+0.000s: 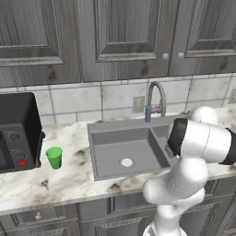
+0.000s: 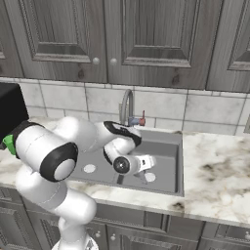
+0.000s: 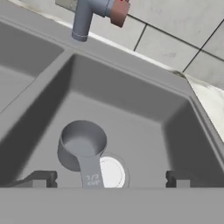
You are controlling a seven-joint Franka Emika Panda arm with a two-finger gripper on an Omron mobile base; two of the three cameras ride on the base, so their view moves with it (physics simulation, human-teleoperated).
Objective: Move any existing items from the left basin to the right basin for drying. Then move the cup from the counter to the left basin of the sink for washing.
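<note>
Grey metal, the small handled measuring cup (image 3: 82, 148) stood upright on the floor of the right basin (image 3: 144, 109) of the matte two-compartment sink (image 1: 99, 130), just beside the round pale drain (image 3: 111, 172); its thin straight handle ran toward six o'clock in the hand view, over the drain's edge and between the two dark fingertips (image 3: 176, 178). The end effector (image 3: 109, 181) hung over that basin with its jaws spread wide and nothing between them, so the first transfer looked done. By my reading the coming move turned on the small bright green plastic tumbler (image 1: 54, 157); it stood upright on the marble-patterned table (image 1: 69, 177) at roughly nine o'clock from the sink in the left base view, near the black microwave (image 1: 16, 133) and well apart from the end effector. The left basin (image 1: 124, 152) lay between hand and tumbler; the single arm would have to swing across it.
</note>
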